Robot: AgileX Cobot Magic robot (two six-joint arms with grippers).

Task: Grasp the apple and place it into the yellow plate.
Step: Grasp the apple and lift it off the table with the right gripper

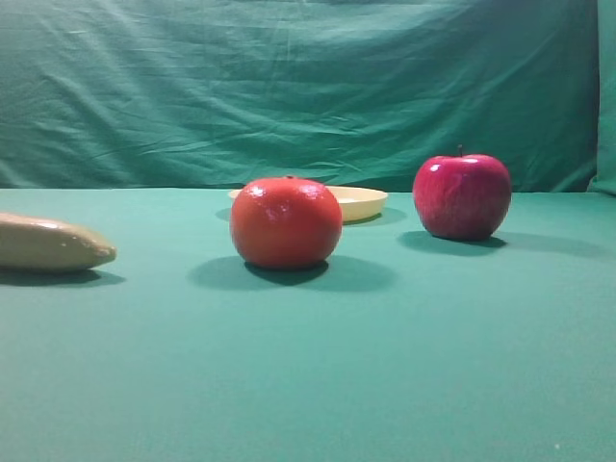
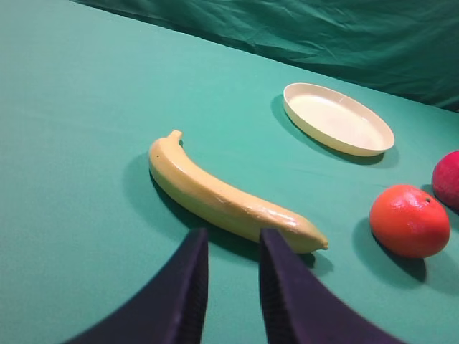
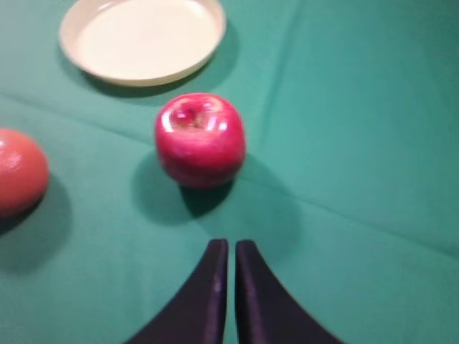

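Exterior high view: the apple (image 1: 462,195) stands upright on the green cloth (image 1: 385,366), right of the yellow plate (image 1: 361,202) and apart from it. The orange fruit (image 1: 286,222) sits in front of the plate; the banana (image 1: 48,243) lies far to its left.

Left wrist view: my left gripper (image 2: 231,287) hangs near the banana's tip, jaws slightly parted, empty.

Right wrist view: my right gripper (image 3: 231,287) sits short of the apple, jaws closed together, empty. The plate lies beyond the apple.

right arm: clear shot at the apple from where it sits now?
Probably yes. In the right wrist view the apple sits straight ahead of the right end effector with only bare cloth between them. The orange fruit is off to the side. The end effector is shut, so it must open first.
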